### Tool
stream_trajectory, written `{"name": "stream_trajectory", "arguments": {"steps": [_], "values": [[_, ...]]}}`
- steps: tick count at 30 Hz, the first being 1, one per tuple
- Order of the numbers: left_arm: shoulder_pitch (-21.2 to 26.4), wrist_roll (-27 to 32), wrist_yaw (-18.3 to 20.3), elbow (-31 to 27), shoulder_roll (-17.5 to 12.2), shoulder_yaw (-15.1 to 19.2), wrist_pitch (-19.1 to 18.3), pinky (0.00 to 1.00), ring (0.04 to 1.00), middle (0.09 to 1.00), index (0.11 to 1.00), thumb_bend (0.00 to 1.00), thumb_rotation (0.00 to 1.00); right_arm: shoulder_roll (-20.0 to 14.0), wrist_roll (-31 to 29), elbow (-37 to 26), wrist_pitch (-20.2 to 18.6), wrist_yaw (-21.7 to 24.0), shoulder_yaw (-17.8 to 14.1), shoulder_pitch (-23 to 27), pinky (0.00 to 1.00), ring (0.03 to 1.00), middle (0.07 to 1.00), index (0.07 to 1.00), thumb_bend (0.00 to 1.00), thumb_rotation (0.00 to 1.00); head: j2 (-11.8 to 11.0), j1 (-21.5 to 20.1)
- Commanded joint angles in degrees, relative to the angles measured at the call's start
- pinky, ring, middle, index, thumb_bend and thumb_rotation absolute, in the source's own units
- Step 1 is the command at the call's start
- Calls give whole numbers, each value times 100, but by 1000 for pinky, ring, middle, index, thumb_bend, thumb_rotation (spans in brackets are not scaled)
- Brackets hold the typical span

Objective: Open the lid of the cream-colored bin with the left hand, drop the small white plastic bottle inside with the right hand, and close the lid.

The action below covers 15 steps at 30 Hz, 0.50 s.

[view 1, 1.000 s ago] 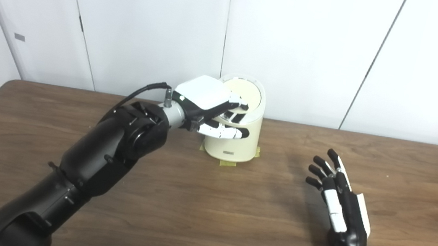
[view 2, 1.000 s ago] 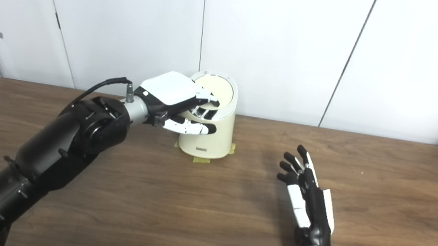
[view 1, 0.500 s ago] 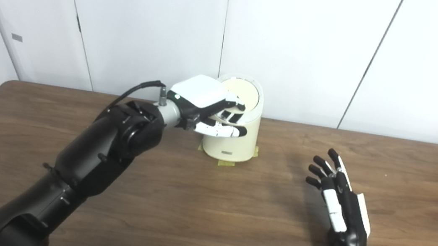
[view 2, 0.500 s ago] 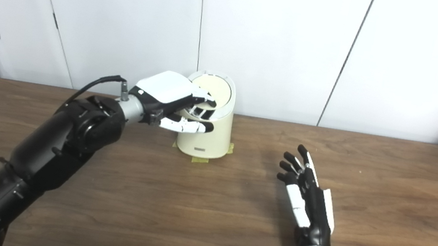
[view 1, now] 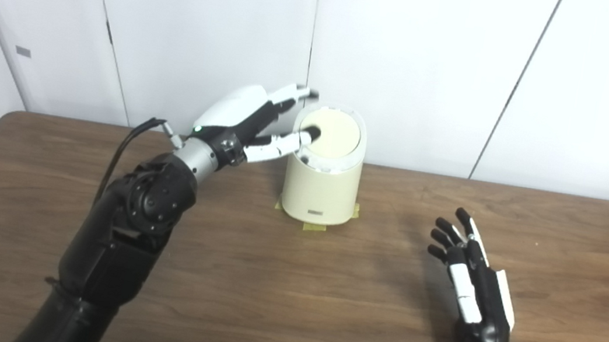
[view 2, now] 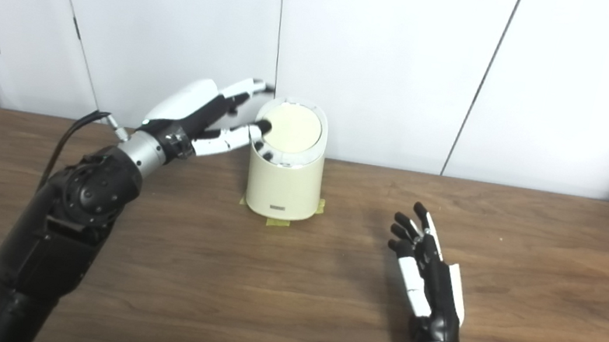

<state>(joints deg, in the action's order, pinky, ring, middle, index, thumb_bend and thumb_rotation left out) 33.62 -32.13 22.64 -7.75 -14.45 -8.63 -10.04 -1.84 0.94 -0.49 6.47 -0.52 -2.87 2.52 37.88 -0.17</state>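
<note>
Cream-colored bin (view 1: 322,180) taped at the far middle of the wooden table (view 1: 277,291), lid (view 1: 334,135) down, left hand (view 1: 241,118) now lifted off it, fingers spread beside the rim, right hand (view 2: 427,275) unchanged, fingers apart, empty.

Smooth cream plastic bin (view 1: 320,191) on wood-grain table (view 1: 266,284).

Both arms are showing glossy black shells, silver wrist collars trailing thin black cables, the left hand (view 1: 238,118) wearing a smooth white back cover and the right hand (view 1: 472,278) displaying black-tipped fingers with white segments.
</note>
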Motion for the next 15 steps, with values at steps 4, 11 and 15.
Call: {"name": "stream_trajectory", "arguments": {"steps": [4, 11, 15], "values": [[-334, 578, -265, -649, 149, 397, -318, 904, 976, 1000, 989, 404, 855, -11, -2, -30, 6, 17, 41, -276, 769, 837, 860, 941, 580, 831, 18, -15], [-1218, 1229, -432, -1073, 215, 731, -613, 930, 955, 962, 967, 429, 947, -39, -66, -147, -123, 61, 74, -261, 795, 851, 867, 915, 573, 839, 26, -33], [-1793, 1875, -621, -1164, 380, 1111, -642, 925, 940, 950, 954, 434, 893, -39, -131, -197, -177, 89, 79, -269, 818, 864, 873, 914, 579, 848, 23, -49]]}}
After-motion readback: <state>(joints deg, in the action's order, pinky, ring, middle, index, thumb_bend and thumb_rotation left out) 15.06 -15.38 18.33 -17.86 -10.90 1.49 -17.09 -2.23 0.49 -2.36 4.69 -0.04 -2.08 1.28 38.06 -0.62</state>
